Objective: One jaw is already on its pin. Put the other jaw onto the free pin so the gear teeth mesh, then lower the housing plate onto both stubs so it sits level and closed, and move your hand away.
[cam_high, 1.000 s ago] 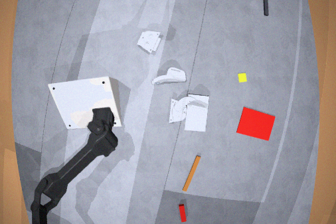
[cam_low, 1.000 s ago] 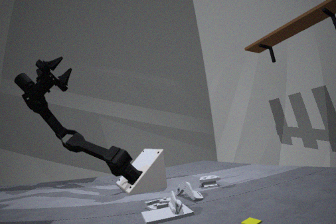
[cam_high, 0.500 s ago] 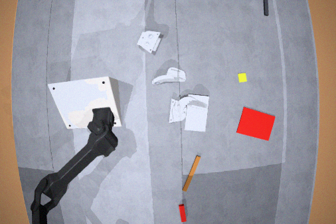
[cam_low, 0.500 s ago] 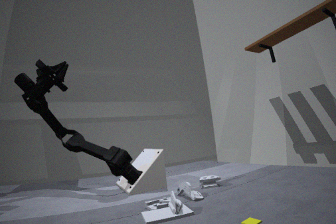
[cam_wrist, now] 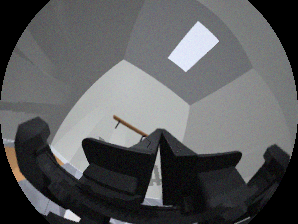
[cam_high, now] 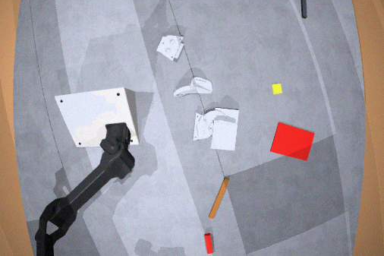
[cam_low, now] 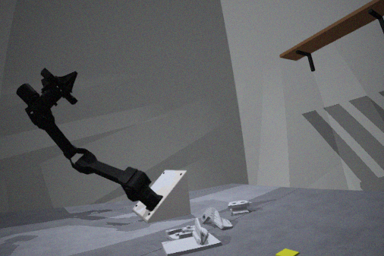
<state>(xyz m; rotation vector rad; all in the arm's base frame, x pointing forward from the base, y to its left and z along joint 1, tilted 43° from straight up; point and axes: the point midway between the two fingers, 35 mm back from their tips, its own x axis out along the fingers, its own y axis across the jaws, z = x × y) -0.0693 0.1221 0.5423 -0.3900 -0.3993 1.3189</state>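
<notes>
Top view: smooth white curved jaw (cam_high: 203, 85) (cam_low: 216, 219) on grey mottled desk (cam_high: 243, 43) (cam_low: 322, 222), near second jaw (cam_high: 218, 114) (cam_low: 200, 232) overlapping flat rectangular white plate (cam_high: 224, 134) (cam_low: 190, 245). Holed, angular white housing piece (cam_high: 170, 47) (cam_low: 239, 207) beyond. Exterior view: matte black end effector (cam_low: 74, 86) (cam_wrist: 160, 132) raised high, empty; tapered fingers pressed together at tips. Square yellow patch (cam_high: 277, 88) (cam_low: 287, 252) well apart.

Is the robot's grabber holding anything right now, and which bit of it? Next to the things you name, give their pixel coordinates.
No, nothing is held: the gripper (cam_low: 76, 86) (cam_wrist: 160, 132) is shut with its fingertips together and nothing between them.
</notes>
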